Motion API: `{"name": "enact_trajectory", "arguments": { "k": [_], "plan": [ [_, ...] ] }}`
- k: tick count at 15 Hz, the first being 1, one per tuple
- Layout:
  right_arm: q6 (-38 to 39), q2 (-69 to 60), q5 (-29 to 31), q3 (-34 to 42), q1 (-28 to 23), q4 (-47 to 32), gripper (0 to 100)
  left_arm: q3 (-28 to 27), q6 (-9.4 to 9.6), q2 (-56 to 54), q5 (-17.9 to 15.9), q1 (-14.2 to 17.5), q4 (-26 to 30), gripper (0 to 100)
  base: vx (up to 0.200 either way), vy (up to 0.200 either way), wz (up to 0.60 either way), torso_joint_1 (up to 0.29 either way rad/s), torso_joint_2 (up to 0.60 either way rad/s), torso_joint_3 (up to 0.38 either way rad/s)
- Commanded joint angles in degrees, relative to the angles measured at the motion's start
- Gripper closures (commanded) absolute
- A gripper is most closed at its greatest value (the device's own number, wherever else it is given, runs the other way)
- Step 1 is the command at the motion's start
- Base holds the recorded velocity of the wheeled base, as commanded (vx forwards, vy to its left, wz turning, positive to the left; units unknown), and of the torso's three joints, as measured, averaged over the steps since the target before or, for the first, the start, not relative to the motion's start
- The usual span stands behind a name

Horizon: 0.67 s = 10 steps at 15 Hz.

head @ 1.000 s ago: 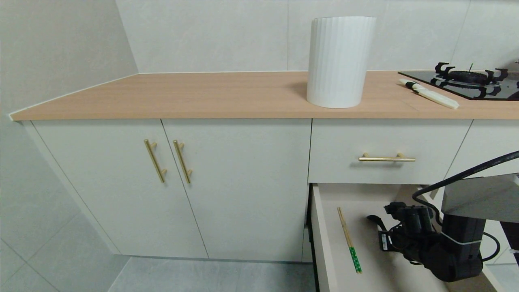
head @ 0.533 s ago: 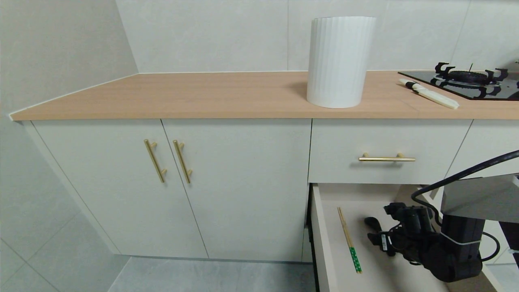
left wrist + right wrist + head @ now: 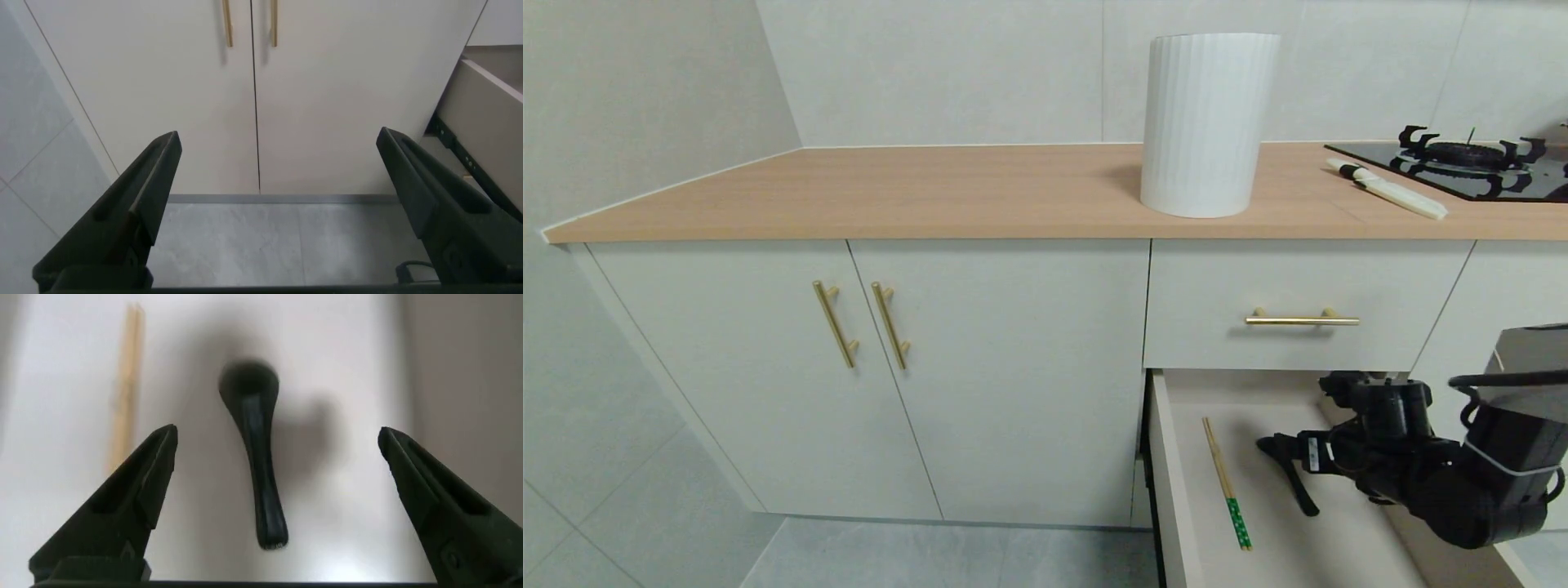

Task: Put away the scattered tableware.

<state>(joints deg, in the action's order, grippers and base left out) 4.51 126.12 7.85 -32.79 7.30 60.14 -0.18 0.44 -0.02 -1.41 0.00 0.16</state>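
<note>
A black spoon (image 3: 1289,480) (image 3: 260,457) lies flat on the floor of the open lower drawer (image 3: 1170,482). My right gripper (image 3: 1339,461) (image 3: 275,437) hovers just above it, open, with nothing between its fingers. A pair of wooden chopsticks with green ends (image 3: 1225,483) (image 3: 124,384) rests to the left of the spoon and roughly parallel to it. On the counter near the stove lies a white knife (image 3: 1390,190). My left gripper (image 3: 278,139) hangs open low in front of the double cabinet doors (image 3: 253,82), holding nothing.
A tall white ribbed container (image 3: 1207,122) stands on the wooden counter (image 3: 890,192). A black gas stove (image 3: 1462,163) sits at the far right. The upper drawer with its gold handle (image 3: 1301,320) is closed above the open one. Grey floor tiles (image 3: 245,245) lie below the cabinets.
My right gripper has lifted up, away from the black spoon. The spoon stays lying on the drawer floor.
</note>
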Motion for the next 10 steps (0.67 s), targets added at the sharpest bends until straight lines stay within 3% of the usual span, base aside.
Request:
{"name": "enact_trajectory", "arguments": {
  "k": [1,4,7,9,10],
  "plan": [
    [0.2,-14.5,-2.0,1.3,0.8,-7.1,0,0.0,0.00,0.0,0.0,-0.1,0.0,0,0.000,0.000,0.00,0.000,0.00,0.000],
    [0.3,-28.6,-8.0,0.4,2.0,-23.5,0,0.0,0.00,0.0,0.0,0.0,0.0,0,0.000,0.000,0.00,0.000,0.00,0.000],
    [0.3,-36.4,-10.4,-1.8,3.4,-36.9,0,0.0,0.00,0.0,0.0,0.0,0.0,0,0.000,0.000,0.00,0.000,0.00,0.000],
    [0.3,-38.0,-10.6,-2.5,4.4,-40.2,0,0.0,0.00,0.0,0.0,0.0,0.0,0,0.000,0.000,0.00,0.000,0.00,0.000],
    [0.2,-38.2,-10.7,-2.4,4.5,-40.6,0,0.0,0.00,0.0,0.0,0.0,0.0,0,-0.200,0.000,0.00,-0.002,0.00,0.007]
  ]
}}
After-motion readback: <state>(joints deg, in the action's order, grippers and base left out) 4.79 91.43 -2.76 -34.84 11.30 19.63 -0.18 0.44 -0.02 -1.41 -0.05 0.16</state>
